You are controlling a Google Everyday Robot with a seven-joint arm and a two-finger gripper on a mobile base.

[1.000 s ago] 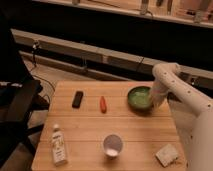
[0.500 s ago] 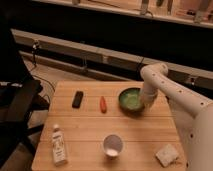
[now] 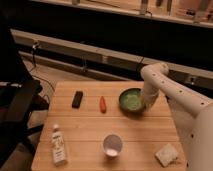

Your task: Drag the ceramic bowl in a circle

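The green ceramic bowl point(image 3: 131, 99) sits on the wooden table point(image 3: 90, 127) at the back right. It is round and shallow with a darker rim and a lighter speckled inside. My gripper point(image 3: 145, 103) comes down at the bowl's right rim at the end of the white arm point(image 3: 165, 82). It touches the rim or sits just inside it. The arm hides the bowl's right edge.
On the table are a black rectangular object point(image 3: 77, 98) at the back left, a small red object point(image 3: 103, 104) left of the bowl, a clear cup with a white bottom point(image 3: 112, 145) at the front, a bottle point(image 3: 58, 145) at the front left and a pale sponge point(image 3: 166, 154) at the front right.
The bowl and my gripper have moved left together across the table, from near the right edge toward the red object.
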